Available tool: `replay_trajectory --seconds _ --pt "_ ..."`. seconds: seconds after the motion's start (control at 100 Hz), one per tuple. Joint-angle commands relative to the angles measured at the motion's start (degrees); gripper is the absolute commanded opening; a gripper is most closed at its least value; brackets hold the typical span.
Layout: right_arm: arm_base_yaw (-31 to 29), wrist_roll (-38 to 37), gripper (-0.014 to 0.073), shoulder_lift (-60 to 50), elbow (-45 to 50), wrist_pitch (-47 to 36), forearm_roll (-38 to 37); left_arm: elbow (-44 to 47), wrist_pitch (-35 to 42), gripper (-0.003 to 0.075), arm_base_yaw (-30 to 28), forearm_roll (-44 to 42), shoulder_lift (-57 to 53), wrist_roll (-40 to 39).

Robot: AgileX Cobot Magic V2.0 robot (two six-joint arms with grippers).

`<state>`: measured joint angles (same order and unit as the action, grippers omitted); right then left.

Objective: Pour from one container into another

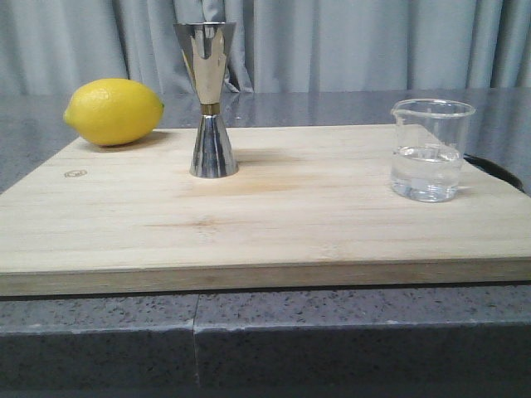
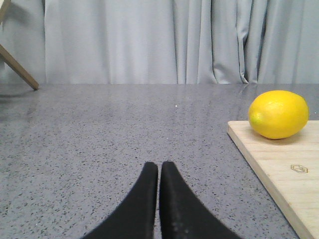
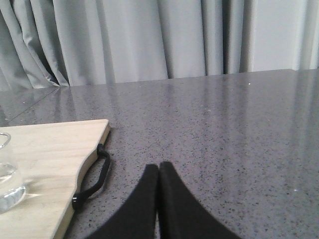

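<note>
Both black tools, left and right, are pressed together. The right should spread, then grip the clear glass beaker at three o'clock from the steel hourglass jigger, keeping it level.

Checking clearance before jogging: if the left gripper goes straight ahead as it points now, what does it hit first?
Nothing close: the left gripper, shut, faces bare countertop up to the curtain. The lemon and board sit off to one side.

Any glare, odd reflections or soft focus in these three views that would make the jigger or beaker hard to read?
Front view: jigger mirrors its surroundings in bright and dark patches; beaker stays legible, its liquid line visible. Left wrist view: shut left gripper is a featureless black shape; lemon sharp. Right wrist view: sheen streaks on the countertop; right gripper shut.
</note>
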<state>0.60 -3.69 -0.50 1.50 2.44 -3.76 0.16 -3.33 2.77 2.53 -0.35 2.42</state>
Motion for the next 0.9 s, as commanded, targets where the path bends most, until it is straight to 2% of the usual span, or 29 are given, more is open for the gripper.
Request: replay_trajectory --seconds 0.0,0.56,0.89 --pt "-0.28 0.62 -0.0071 -1.24 0.93 -4.72 -0.1 0.37 4.7 -0.0019 -0.3 0.39 -1.43 -0.09" --pt "-0.28 0.62 -0.0071 -1.24 0.63 -4.31 0.37 0.27 6.26 -0.0019 -0.3 2.25 -1.43 -0.31" --pt "-0.28 0.62 -0.0071 1.29 -11.9 7.02 0.82 -9.38 4.03 -0.0019 -0.3 3.96 -0.56 -0.31"
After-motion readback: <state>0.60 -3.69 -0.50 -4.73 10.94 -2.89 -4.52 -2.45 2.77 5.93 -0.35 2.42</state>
